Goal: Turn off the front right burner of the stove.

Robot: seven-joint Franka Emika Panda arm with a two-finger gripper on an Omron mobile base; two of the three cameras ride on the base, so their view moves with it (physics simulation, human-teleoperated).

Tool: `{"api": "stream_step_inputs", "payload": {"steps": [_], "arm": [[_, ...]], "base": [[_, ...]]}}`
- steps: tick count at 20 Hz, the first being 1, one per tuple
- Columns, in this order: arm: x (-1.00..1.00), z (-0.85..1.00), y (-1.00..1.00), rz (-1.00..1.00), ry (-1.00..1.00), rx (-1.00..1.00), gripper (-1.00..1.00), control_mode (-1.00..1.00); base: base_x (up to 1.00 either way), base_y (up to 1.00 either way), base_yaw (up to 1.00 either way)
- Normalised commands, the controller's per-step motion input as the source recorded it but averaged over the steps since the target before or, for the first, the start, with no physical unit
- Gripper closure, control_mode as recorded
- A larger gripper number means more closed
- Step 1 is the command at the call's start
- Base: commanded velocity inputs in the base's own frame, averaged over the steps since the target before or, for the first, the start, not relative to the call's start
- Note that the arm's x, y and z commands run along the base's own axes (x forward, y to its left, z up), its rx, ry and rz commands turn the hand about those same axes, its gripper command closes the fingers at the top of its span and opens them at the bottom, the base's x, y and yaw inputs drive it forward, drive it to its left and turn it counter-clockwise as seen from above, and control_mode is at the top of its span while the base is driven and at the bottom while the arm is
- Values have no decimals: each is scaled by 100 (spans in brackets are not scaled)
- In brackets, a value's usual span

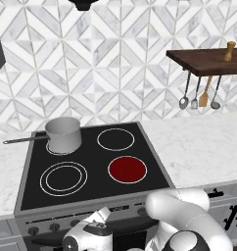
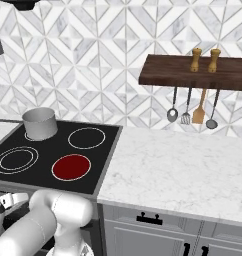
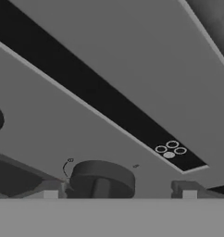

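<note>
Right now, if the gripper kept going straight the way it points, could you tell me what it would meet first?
Most likely the dark knob on the stove front panel: in the hand view it sits directly ahead between the fingertips of the gripper, close up. The remaining gap is hard to judge.

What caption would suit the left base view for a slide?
Stove with the front right burner glowing red, a saucepan on the back left zone.

Front right burner point(image 1: 127, 169) glowing red on stove point(image 1: 91, 193), front-R.
</note>
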Motion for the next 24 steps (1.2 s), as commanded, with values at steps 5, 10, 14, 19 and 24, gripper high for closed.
{"api": "stream_step_inputs", "payload": {"steps": [5,10,14,19,24], "arm": [[12,0,-1,-2,0,7,100,-100],[6,0,-32,-15,0,17,100,-100],[0,0,-61,-24,0,29,100,-100],[0,0,-73,-26,-4,34,100,-100],[0,2,-63,-30,-9,38,100,-100]], "base": [[0,0,0],[0,0,0],[0,0,0],[0,0,0],[0,0,0]]}}
